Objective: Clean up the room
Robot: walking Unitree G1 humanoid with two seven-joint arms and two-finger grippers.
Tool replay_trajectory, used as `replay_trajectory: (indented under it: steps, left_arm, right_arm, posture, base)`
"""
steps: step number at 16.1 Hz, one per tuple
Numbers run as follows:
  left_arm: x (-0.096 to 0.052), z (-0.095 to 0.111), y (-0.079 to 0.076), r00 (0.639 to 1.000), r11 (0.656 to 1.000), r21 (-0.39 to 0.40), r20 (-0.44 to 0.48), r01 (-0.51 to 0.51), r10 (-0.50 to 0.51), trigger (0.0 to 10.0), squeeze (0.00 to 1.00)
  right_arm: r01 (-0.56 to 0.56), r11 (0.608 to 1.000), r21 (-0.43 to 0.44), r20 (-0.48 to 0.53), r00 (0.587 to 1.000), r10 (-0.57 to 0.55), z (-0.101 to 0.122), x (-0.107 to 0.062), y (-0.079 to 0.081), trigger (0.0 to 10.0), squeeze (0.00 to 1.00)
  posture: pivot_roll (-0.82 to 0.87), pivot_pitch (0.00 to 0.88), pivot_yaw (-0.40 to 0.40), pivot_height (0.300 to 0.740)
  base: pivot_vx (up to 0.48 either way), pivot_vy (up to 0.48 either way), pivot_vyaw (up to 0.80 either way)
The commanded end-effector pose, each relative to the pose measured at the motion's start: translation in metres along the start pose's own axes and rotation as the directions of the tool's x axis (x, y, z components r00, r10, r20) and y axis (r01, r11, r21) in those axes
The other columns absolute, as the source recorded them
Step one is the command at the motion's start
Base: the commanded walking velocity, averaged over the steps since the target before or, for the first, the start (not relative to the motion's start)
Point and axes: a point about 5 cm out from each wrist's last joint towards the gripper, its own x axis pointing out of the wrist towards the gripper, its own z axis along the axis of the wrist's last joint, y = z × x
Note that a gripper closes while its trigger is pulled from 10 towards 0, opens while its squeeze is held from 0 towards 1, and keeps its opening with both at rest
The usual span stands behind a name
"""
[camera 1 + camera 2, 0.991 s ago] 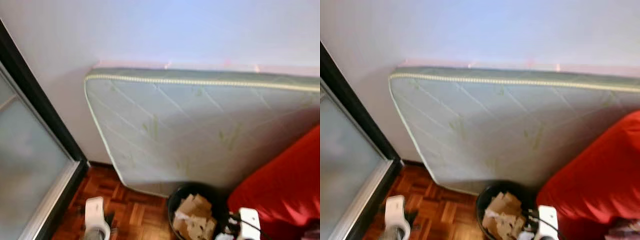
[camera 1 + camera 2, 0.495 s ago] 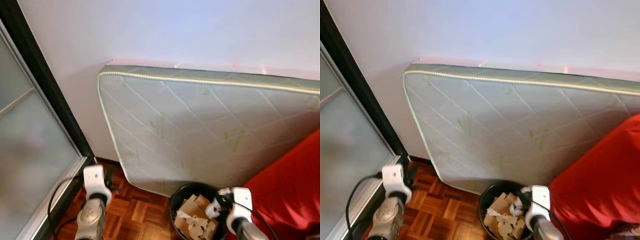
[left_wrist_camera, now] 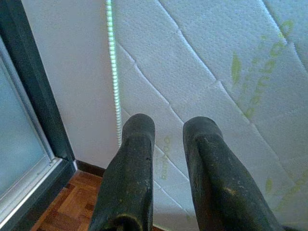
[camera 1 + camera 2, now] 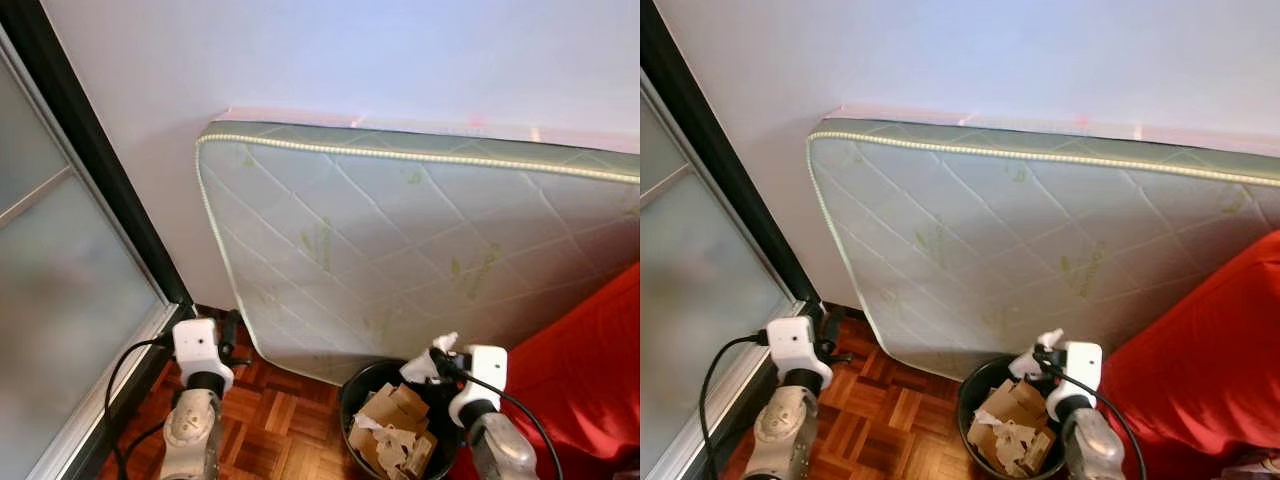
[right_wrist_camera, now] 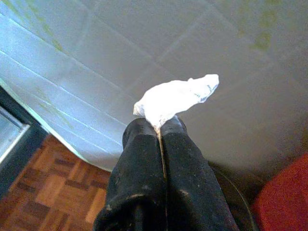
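Note:
My right gripper is shut on a crumpled white paper wad, which sticks out past its fingertips. It hangs just above the far rim of a round black waste bin holding several scraps of brown cardboard and white paper. Seen from the right wrist, the wad stands against the pale quilted mattress. My left gripper is raised over the parquet to the left of the bin, its black fingers slightly apart with nothing between them.
A pale green quilted mattress leans on its edge against the white wall behind the bin. A red sofa or cushion crowds the bin on the right. A dark-framed frosted glass door runs along the left. Parquet floor lies between.
Both arms have risen into view. The right gripper has carried the white wad up over the bin's far rim. The camera has shifted a little.

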Motion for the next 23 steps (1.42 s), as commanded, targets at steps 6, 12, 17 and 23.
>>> replay_trajectory:
  steps: [6, 12, 17, 23]
  left_arm:
    - [-0.002, 0.015, 0.003, 0.999, 0.999, 0.026, 0.048, 0.020, -0.021, 10.0, 0.00]
    - [-0.005, 0.019, -0.001, 0.999, 1.000, 0.012, 0.049, 0.021, -0.022, 10.0, 0.00]
    - [-0.005, 0.018, -0.001, 0.999, 1.000, -0.006, 0.027, 0.017, -0.016, 10.0, 0.00]
    - [-0.005, 0.020, 0.004, 1.000, 1.000, -0.009, 0.026, 0.002, -0.002, 10.0, 0.00]
  right_arm:
    - [-0.034, 0.997, -0.071, 0.264, 0.963, 0.051, 0.047, 0.008, 0.009, 10.0, 0.00]
    - [-0.053, 0.995, -0.083, 0.234, 0.970, 0.071, 0.036, -0.003, 0.012, 10.0, 0.00]
    - [-0.043, 0.995, -0.086, 0.191, 0.980, 0.059, 0.034, 0.000, 0.011, 10.0, 0.00]
    - [-0.062, 0.995, -0.082, 0.136, 0.988, 0.072, 0.023, -0.003, 0.009, 10.0, 0.00]
  posture:
    - [-0.02, 0.000, 0.058, 0.740]
    - [-0.03, 0.000, 0.057, 0.740]
    - [-0.04, 0.000, 0.061, 0.740]
    - [-0.04, 0.000, 0.067, 0.740]
  base:
    - [0.000, 0.000, 0.00]
    - [0.000, 0.000, 0.00]
    - [0.000, 0.000, 0.00]
    - [0.000, 0.000, -0.80]
